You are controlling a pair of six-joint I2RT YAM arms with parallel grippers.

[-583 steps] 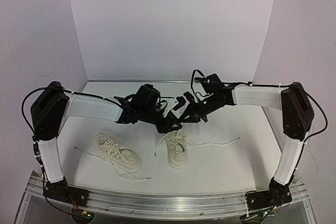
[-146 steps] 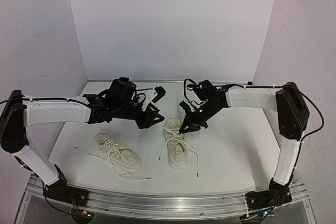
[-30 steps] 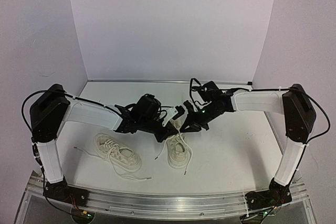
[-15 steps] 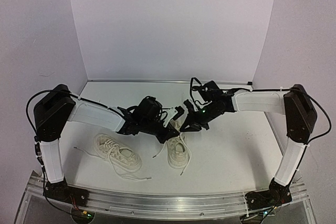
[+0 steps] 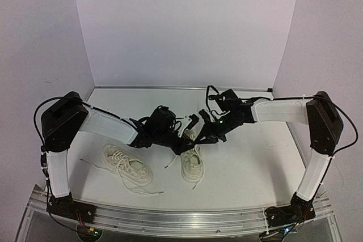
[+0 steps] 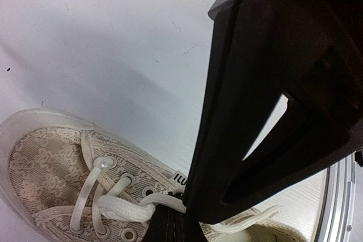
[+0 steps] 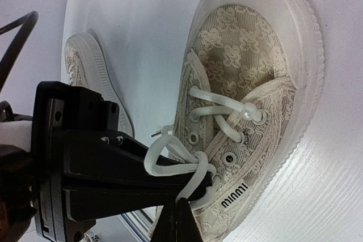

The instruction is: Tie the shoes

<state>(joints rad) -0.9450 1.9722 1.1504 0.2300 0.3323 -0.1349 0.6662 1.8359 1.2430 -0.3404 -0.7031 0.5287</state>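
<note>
Two cream-white shoes lie on the white table. The left shoe lies apart, its laces trailing loose. Both grippers meet over the right shoe, at its lace end. My left gripper is shut on a white lace just above the eyelets, its fingertips low in the left wrist view. My right gripper is shut on a lace strand that forms a crossed loop beside the shoe's tongue. The two grippers nearly touch, and each fills much of the other's wrist view.
The left shoe's sole shows at the upper left of the right wrist view. Its loose lace ends trail across the table. An aluminium rail runs along the near edge. Walls close the back and both sides.
Both grippers have stayed shut together over the right shoe and sunk slightly toward it. The left arm's elbow has swung to the right. The trailing lace ends by the shoe have drawn in shorter.
</note>
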